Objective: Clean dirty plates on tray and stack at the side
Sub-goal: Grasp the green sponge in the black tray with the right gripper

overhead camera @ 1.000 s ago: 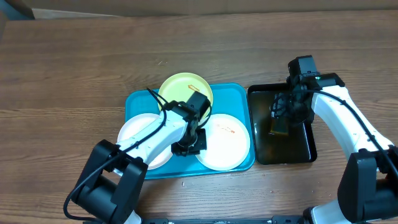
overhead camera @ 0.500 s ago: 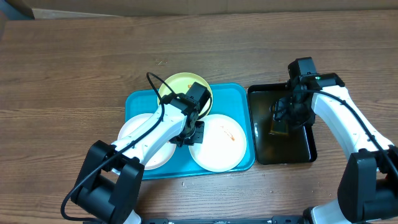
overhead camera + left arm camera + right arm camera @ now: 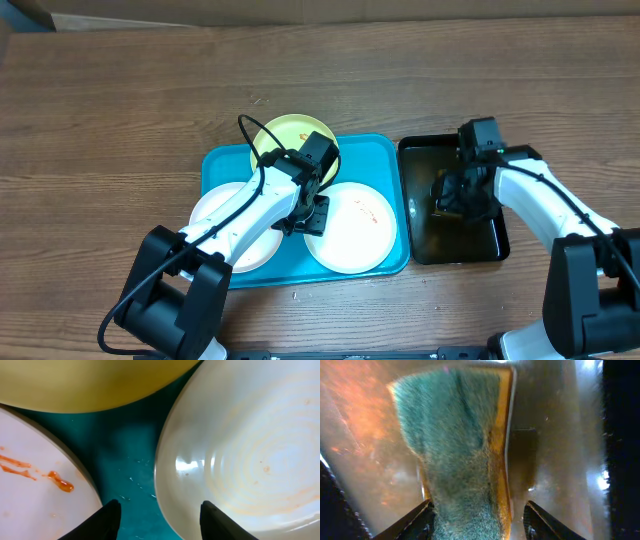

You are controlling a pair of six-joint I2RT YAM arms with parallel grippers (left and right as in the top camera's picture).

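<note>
Three plates lie on the teal tray (image 3: 222, 162): a yellow-green plate (image 3: 290, 135) at the back, a white plate (image 3: 225, 230) on the left and a white plate (image 3: 355, 235) with orange smears on the right. My left gripper (image 3: 308, 212) hangs open low over the tray between the two white plates. In the left wrist view the left gripper (image 3: 160, 520) spans bare tray (image 3: 125, 460); one finger is over the smeared plate (image 3: 30, 475), the other over the second white plate (image 3: 250, 460). My right gripper (image 3: 479, 510) stands open around a green-and-yellow sponge (image 3: 455, 435).
A black tray (image 3: 480, 245) with water stands right of the teal tray, and the sponge lies in it under the right gripper (image 3: 452, 195). Bare wooden table (image 3: 120, 100) surrounds both trays.
My left gripper went from shut to open, after moving back a little while the smeared white plate slid slightly left. My right gripper has narrowed around the sponge and moved lower.
</note>
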